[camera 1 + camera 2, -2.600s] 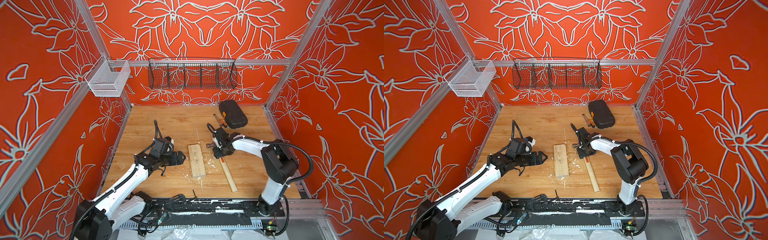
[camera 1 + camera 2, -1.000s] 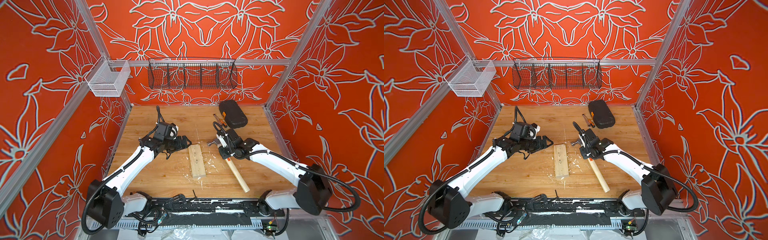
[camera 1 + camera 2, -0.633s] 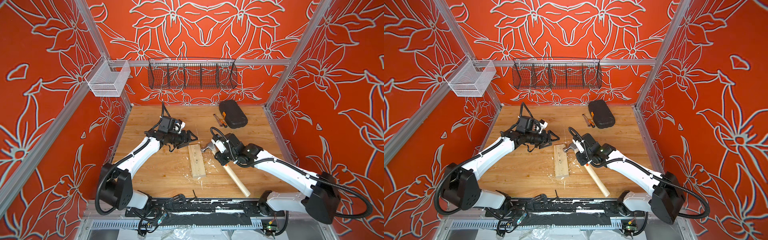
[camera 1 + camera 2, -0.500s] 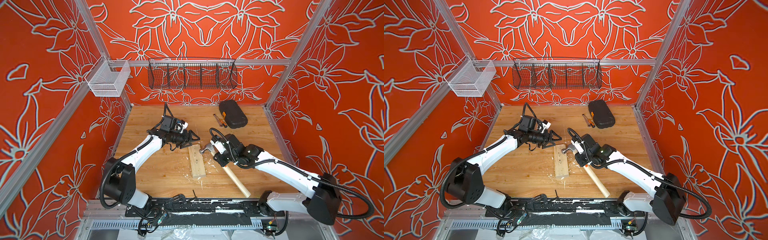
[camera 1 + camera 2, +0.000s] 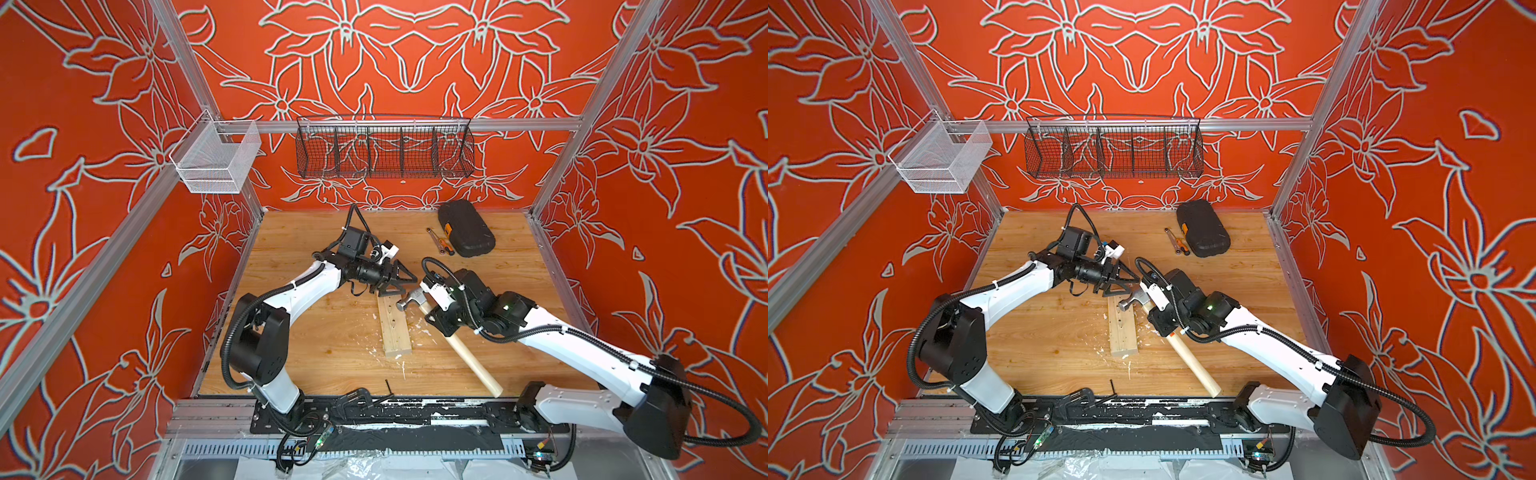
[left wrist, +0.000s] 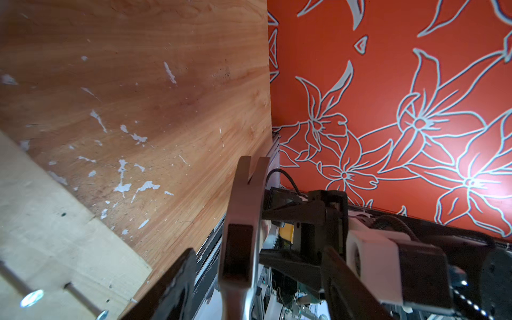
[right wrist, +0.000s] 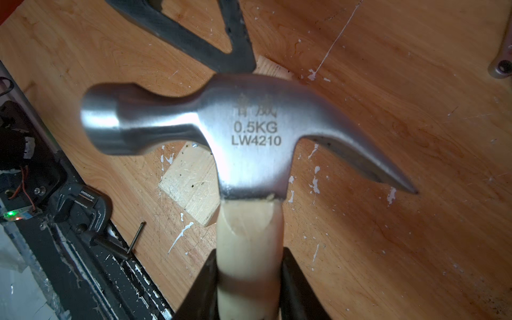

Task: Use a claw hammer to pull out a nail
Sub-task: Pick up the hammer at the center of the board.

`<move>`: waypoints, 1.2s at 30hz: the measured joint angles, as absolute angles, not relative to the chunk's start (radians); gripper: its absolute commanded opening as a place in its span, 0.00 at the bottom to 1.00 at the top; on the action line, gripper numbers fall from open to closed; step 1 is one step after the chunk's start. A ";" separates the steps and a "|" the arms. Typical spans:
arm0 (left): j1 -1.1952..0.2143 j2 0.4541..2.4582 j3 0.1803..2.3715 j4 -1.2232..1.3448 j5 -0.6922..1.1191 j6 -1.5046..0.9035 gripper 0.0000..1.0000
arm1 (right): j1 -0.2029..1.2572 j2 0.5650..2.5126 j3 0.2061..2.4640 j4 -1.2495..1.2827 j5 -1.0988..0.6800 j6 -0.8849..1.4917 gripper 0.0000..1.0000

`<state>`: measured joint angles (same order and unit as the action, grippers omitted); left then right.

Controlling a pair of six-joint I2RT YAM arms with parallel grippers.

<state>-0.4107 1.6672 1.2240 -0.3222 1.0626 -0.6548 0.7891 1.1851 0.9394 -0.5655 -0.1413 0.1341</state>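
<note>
The claw hammer (image 5: 469, 360), steel-headed with pale wooden handle, slants, head above the wood block (image 5: 395, 332).

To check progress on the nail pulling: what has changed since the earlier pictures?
The right gripper, shut on the claw hammer, carried its head over the far end of the wooden block. The open left gripper travelled from the block's left side to that far end, close to the hammer head. Block, black case and screwdriver stayed put.
</note>
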 measured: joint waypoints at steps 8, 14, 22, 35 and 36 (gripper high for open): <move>-0.434 1.687 1.224 -0.327 1.105 -0.632 0.59 | 0.807 1.185 0.940 -0.566 -0.147 0.129 0.00; -0.446 1.690 1.216 -0.327 1.125 -0.622 0.56 | 0.809 1.185 0.952 -0.575 -0.139 0.118 0.00; -0.469 1.707 1.213 -0.329 1.139 -0.610 0.50 | 0.809 1.183 0.958 -0.587 -0.135 0.111 0.00; -0.482 1.722 1.212 -0.326 1.152 -0.622 0.27 | 0.810 1.181 0.973 -0.595 -0.135 0.108 0.00; -0.482 1.722 1.212 -0.327 1.151 -0.625 0.26 | 0.811 1.181 0.973 -0.596 -0.135 0.108 0.00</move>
